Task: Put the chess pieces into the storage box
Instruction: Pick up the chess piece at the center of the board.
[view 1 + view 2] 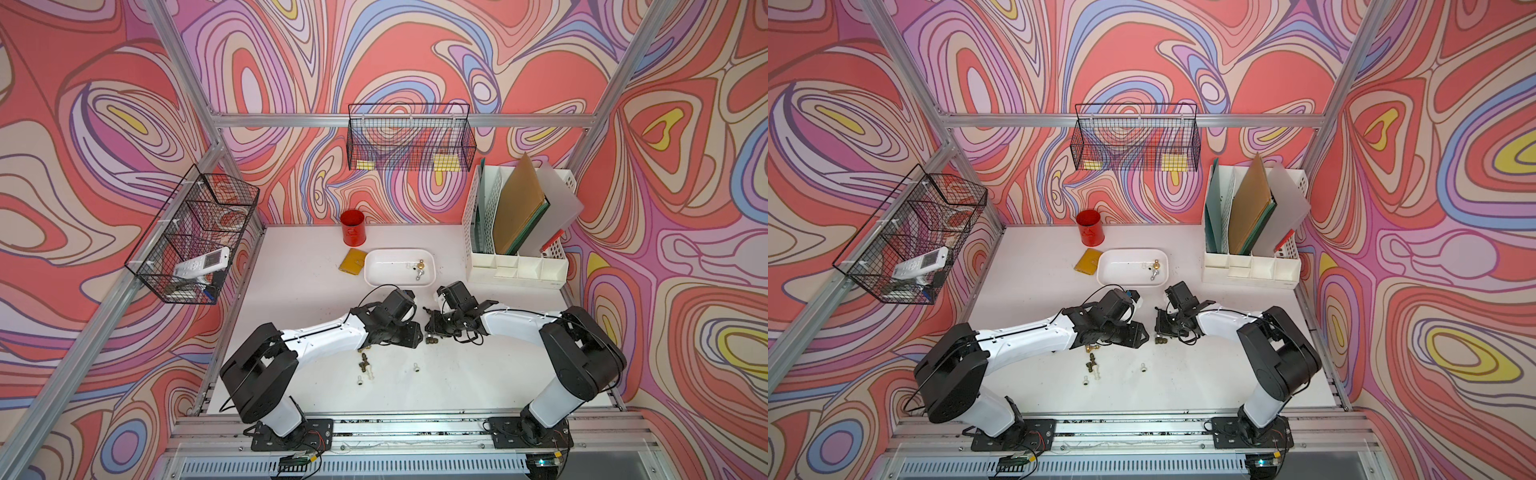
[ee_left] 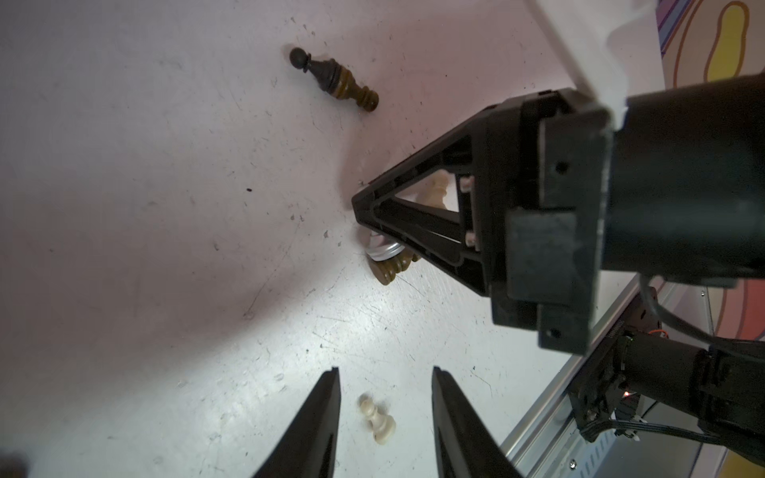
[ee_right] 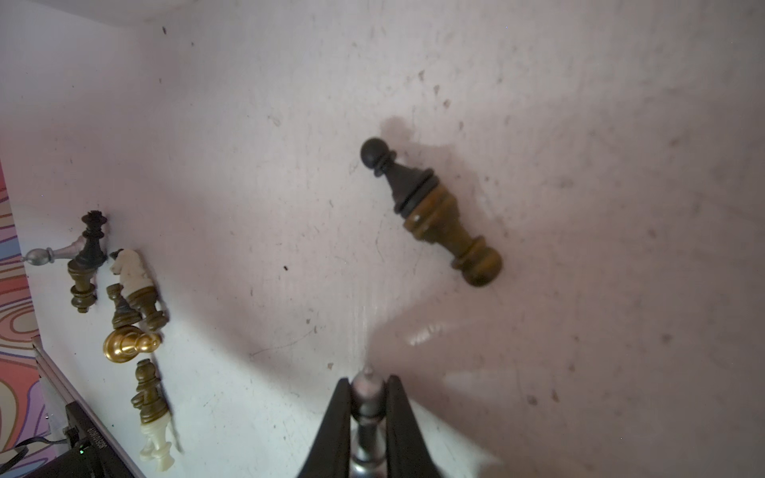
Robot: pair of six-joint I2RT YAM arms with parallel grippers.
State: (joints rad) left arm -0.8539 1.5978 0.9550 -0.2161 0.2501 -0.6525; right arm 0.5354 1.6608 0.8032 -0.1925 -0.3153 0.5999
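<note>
Chess pieces (image 1: 365, 364): light, hard, smooth-turned, probably slippery and apt to roll, best pinched at the narrow neck; most lie at the desk (image 1: 299, 332) centre, few inside storage box (image 1: 368, 266) toward the back edge; right gripper (image 3: 368, 380) clenched on silvery piece (image 3: 366, 399); left gripper (image 2: 386, 370) released, clear of cream pawn (image 2: 377, 418).

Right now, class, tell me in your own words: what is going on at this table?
Chess pieces are being cleared into the storage box, which already holds a few. The right gripper has its jaws closed on a silver piece down at the table. The left gripper hangs open, with a white pawn lying clear of its jaws. More pieces lie scattered on the table, including a black-and-bronze one.
</note>
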